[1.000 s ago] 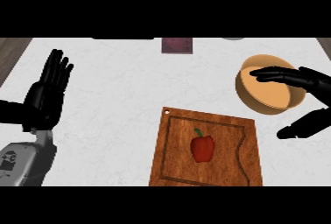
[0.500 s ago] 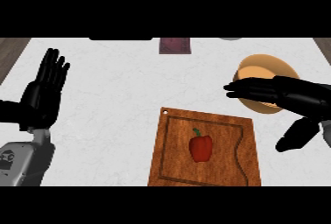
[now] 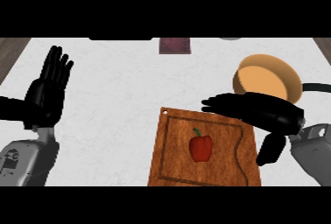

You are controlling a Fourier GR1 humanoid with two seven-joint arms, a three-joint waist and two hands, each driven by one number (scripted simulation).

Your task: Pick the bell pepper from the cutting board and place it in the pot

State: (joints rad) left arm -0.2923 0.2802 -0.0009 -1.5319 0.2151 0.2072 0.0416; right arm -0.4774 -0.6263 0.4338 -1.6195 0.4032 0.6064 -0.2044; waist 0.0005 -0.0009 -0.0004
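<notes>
Near the lower middle of the frame, a wooden cutting board (image 3: 204, 151) lay on the pale tabletop (image 3: 123, 92), and the red bell pepper (image 3: 200, 147) sat near its middle, untouched. The right hand (image 3: 262, 111) hovered across the board's upper right corner, its fingers (image 3: 216, 104) stretched out and relaxed toward the left, thumb hanging down at the board's right edge; it held nothing. At the left of the frame the left hand (image 3: 47, 92) rested open, fingers up. Farther up on the right, the tan pot (image 3: 268, 81) stood just beyond the right hand, which overlapped its near rim. At the far upper edge lay a dark maroon square object (image 3: 175, 45). Compared with half a second before, the right hand had shifted left and nearer, from over the pot toward the board; the pepper had not moved.
</notes>
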